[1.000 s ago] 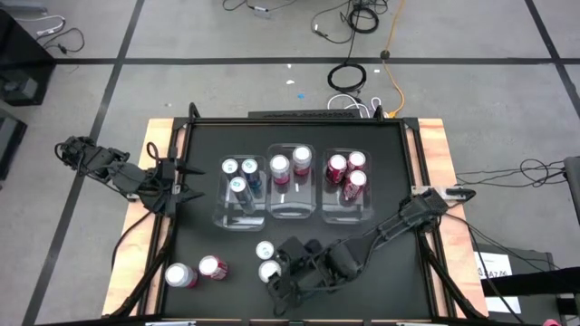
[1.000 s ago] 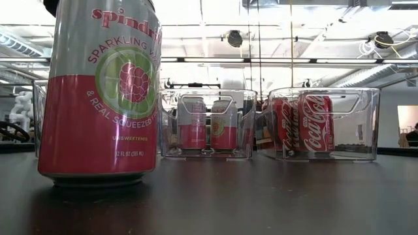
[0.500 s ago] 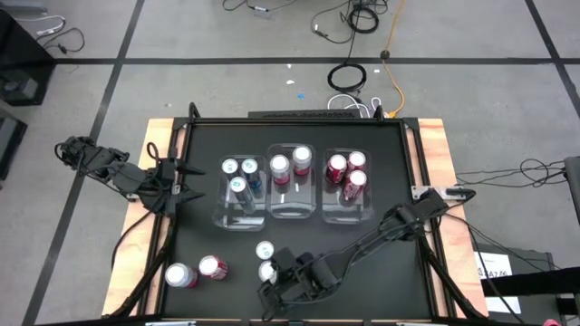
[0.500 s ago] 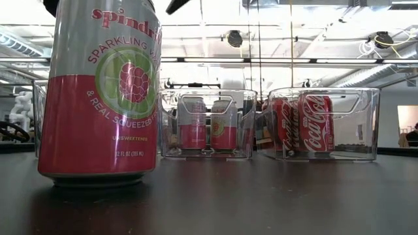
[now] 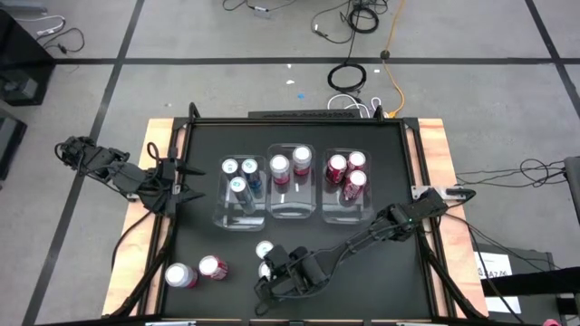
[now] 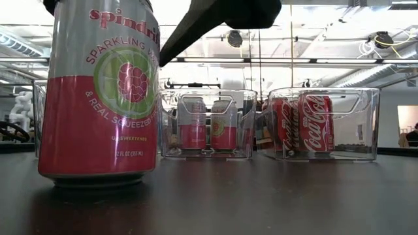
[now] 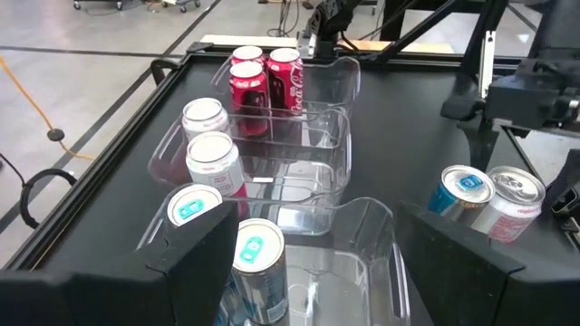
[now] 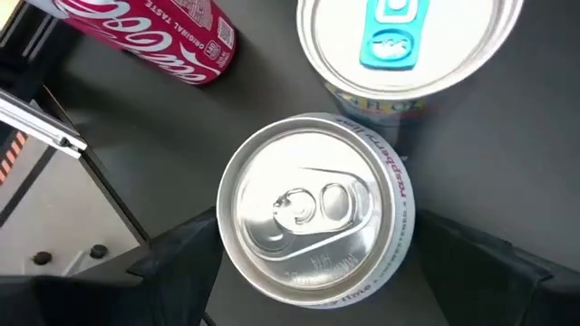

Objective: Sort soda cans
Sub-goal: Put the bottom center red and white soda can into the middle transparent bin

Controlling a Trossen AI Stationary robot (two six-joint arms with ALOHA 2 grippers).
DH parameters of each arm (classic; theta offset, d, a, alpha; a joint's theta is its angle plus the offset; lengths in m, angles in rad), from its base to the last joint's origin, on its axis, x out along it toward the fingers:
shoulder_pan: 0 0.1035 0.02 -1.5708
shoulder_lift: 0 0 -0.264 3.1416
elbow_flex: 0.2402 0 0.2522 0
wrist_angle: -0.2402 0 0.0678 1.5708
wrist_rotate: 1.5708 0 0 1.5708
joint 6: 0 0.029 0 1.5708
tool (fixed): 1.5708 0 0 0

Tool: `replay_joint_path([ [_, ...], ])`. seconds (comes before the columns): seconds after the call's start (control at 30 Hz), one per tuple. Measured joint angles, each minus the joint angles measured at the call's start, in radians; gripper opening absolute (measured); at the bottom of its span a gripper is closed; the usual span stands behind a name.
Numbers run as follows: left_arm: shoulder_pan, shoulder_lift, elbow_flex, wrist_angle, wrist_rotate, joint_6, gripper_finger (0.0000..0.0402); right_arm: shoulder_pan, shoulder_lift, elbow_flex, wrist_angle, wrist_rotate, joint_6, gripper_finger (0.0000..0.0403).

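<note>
left gripper (image 5: 188, 183) hovers at the left edge of the black table top (image 5: 390, 154), fingers spread, holding nothing, pointing toward the bins. near the front-left corner, 2 loose cans side by side: a silver-topped can (image 5: 179, 275) and a red can w/ silver top (image 5: 213, 268). mid table, 3 clear plastic rectangular bins in a row. left bin (image 5: 239, 215) holds 3 teal-blue cans w/ silver tops (image 5: 241, 177); middle bin (image 5: 290, 209) holds 2 pink-and-silver cans (image 5: 290, 166); right bin (image 5: 348, 212) holds 3 dark red cola cans (image 5: 347, 172). in front of the middle bin, a teal-tabbed silver-topped can (image 5: 265, 250) stands upright, and just beside it, nearer the front edge, a pink-and-silver sparkling water can (image 8: 315, 217), also upright. right gripper (image 5: 264, 283) is low over that pink can, reaching in from the right side of the table; fingers spread wide, one on each side of the can top in the wrist view; cannot tell if they touch it. low view: same pink can (image 6: 99, 91) stands flat on the table, a dark finger (image 6: 209, 23) slanting down beside its top.
</note>
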Motion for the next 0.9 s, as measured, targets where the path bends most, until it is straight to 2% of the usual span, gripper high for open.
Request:
replay_joint_path([
  [0.5, 0.000, 0.003, 0.000, 0.000, 0.007, 0.000, 0.0304, -0.028, 0.003, -0.001, -0.024, -0.003, -0.095, 0.0336],
  [0.9, 0.000, 0.003, 0.000, 0.000, 0.006, 0.000, 0.0304, -0.039, 0.003, -0.002, -0.035, -0.051, -0.095, 0.0336],
])
